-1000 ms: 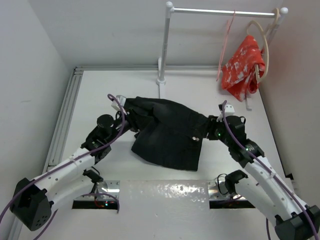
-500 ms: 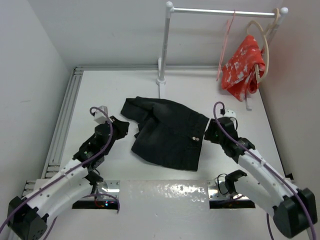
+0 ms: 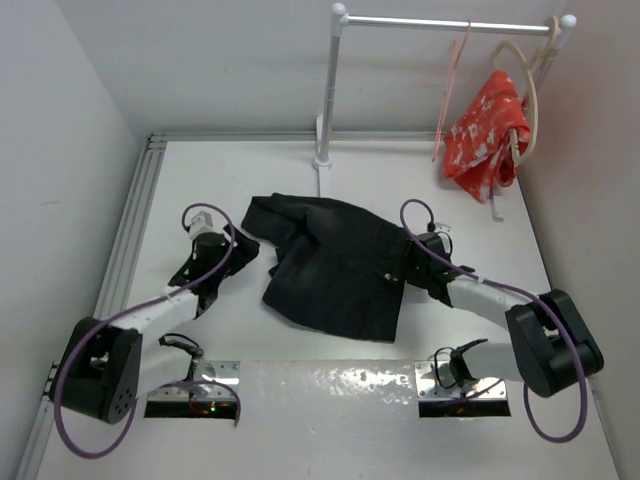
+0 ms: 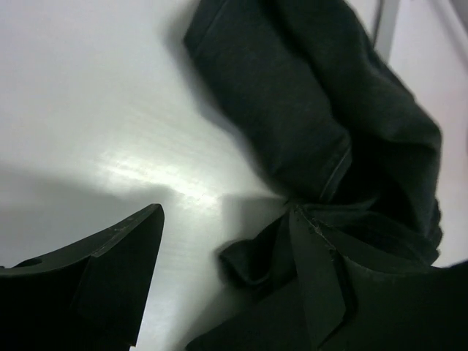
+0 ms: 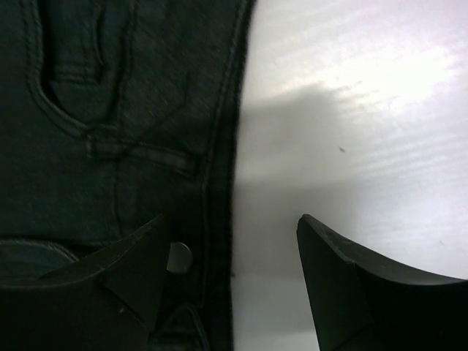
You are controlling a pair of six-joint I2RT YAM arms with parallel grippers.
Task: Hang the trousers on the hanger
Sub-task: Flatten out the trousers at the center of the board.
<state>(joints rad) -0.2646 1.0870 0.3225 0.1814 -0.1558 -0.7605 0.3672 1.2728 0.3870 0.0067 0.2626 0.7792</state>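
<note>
Black trousers [image 3: 335,270] lie crumpled on the table [image 3: 200,180], the pink hanger [image 3: 450,95] well apart on the back rail [image 3: 440,22]
The left gripper [image 3: 240,248], fingers spread and empty, sits just beside the fabric's left end; the right gripper [image 3: 408,262], likewise released and holding nothing, straddles the waist edge, a silver button [image 5: 179,257] beside one finger

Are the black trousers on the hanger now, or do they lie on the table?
On the table. The trousers lie crumpled on the table, while the pink wire hanger hangs bare on the rail.
</note>
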